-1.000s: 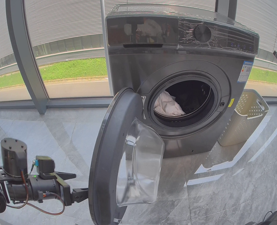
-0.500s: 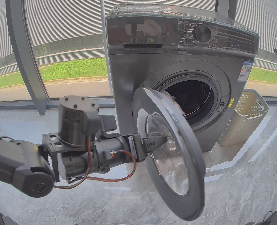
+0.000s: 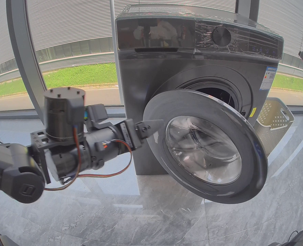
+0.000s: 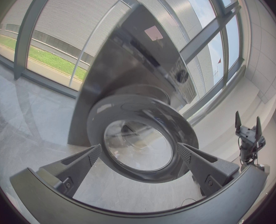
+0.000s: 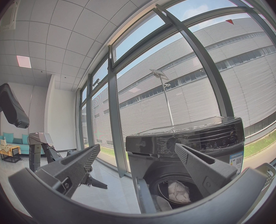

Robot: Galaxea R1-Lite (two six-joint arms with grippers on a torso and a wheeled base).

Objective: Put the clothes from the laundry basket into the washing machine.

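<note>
Grey washer door (image 3: 206, 144) hung half-closed beside the empty, spread-open left gripper (image 3: 156, 124); latching it likely needed a firm push.

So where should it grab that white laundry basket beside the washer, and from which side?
Probably the handle loop on the rim of the laundry basket, taken from above on the robot's right. The basket stands upright with its top open, while the washing machine and its half-open door crowd its other side. The open right gripper looks free for it.
</note>
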